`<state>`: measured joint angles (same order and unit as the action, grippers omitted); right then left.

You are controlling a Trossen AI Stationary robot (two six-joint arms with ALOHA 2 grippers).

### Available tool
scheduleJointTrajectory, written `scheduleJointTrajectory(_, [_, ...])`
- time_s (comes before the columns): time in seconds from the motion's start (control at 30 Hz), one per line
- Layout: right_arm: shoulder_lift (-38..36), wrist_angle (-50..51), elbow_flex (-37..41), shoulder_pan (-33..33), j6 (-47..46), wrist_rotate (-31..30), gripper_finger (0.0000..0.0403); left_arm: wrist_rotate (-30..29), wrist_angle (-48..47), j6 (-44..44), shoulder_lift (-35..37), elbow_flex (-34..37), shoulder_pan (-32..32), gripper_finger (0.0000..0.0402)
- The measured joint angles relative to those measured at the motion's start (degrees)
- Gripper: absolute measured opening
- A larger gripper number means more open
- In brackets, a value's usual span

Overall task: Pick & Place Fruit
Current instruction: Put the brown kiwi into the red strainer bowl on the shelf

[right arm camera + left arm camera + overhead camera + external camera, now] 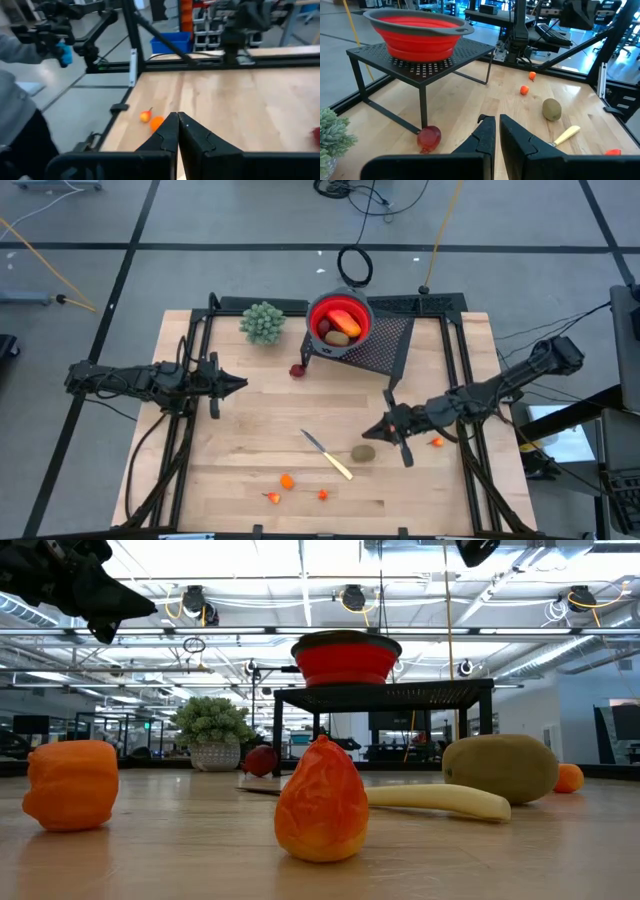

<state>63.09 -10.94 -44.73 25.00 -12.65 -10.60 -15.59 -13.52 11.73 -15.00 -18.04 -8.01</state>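
Note:
A brown kiwi (363, 453) lies on the wooden table next to a pale-handled knife (327, 455). A dark red round fruit (298, 370) rests on the table by the black mesh stand (385, 345). Small orange bits (287, 481) lie near the front edge, and another orange bit (437, 442) lies under the right arm. The red bowl (339, 320) on the stand holds an orange-red piece and a brown one. My right gripper (368, 430) hangs shut and empty high above and beyond the kiwi. My left gripper (240, 384) waits shut at the left, above the table.
A small potted plant (263, 322) stands at the far left of the stand. Black frame rails (200, 330) run along the table's sides. A person in a grey sleeve (15, 100) stands beside the table in the right wrist view. Bare wood lies between the two grippers.

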Motion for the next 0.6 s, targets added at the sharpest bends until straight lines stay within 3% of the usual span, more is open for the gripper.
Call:
scheduleJointTrajectory(0.33, [2.7,5.5,0.5,2.2,-9.8,0.5,0.0001,0.0,0.1,0.0,0.0,0.0,0.0,0.0024])
scheduleJointTrajectory(0.6, [8.2,9.7,-1.1,2.1,-15.8,8.0,0.0000,0.0,0.1,0.0,0.0,0.0,0.0,0.0024])
